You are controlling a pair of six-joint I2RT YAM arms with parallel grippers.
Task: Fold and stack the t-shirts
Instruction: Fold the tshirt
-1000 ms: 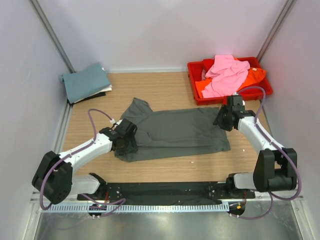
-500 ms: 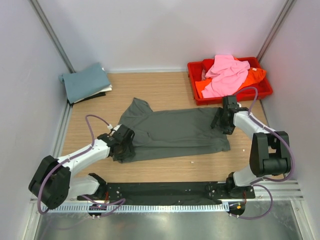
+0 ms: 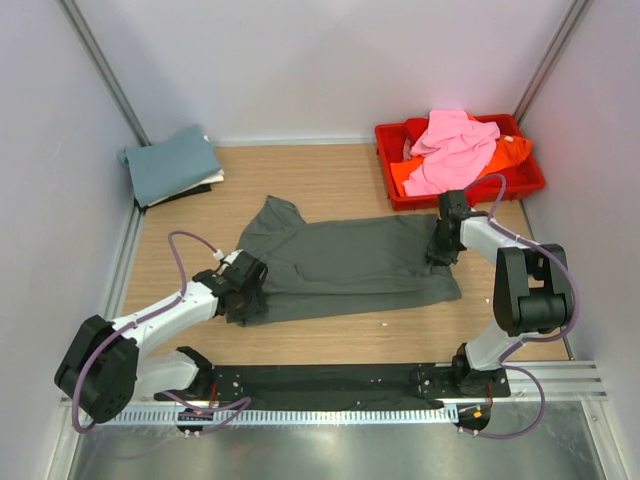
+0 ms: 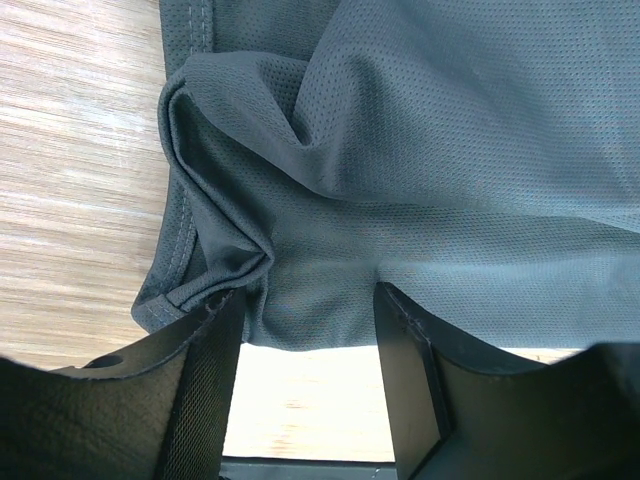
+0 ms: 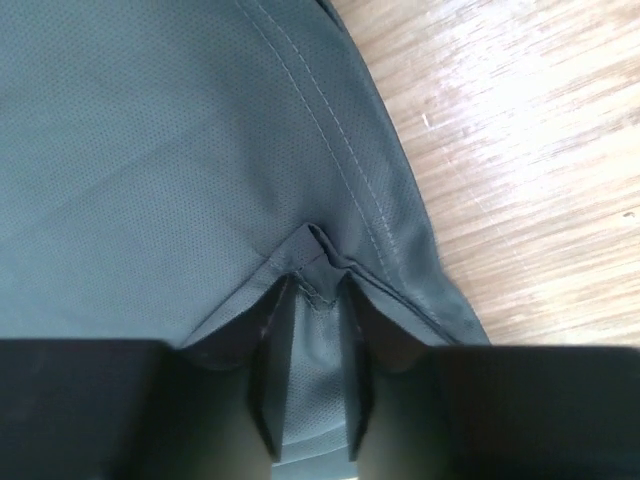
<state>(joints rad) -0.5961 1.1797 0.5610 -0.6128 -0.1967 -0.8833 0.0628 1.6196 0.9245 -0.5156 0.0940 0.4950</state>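
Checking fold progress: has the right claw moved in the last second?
Yes: the right claw moved down, pinching the dark grey t-shirt.

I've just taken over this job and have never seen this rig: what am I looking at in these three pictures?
The wide picture looks down from above and behind two robot arms bolted at the near edge of a wooden table. The other two come from cameras on the wrists, each looking past its own fingers. A dark grey t-shirt lies spread out mid-table. The left gripper stands open over its crumpled near left corner; the right gripper is shut on a pinch of cloth at its right edge. A folded teal shirt sits at the far left corner, and a red tray at the far right holds a pink shirt and an orange shirt.
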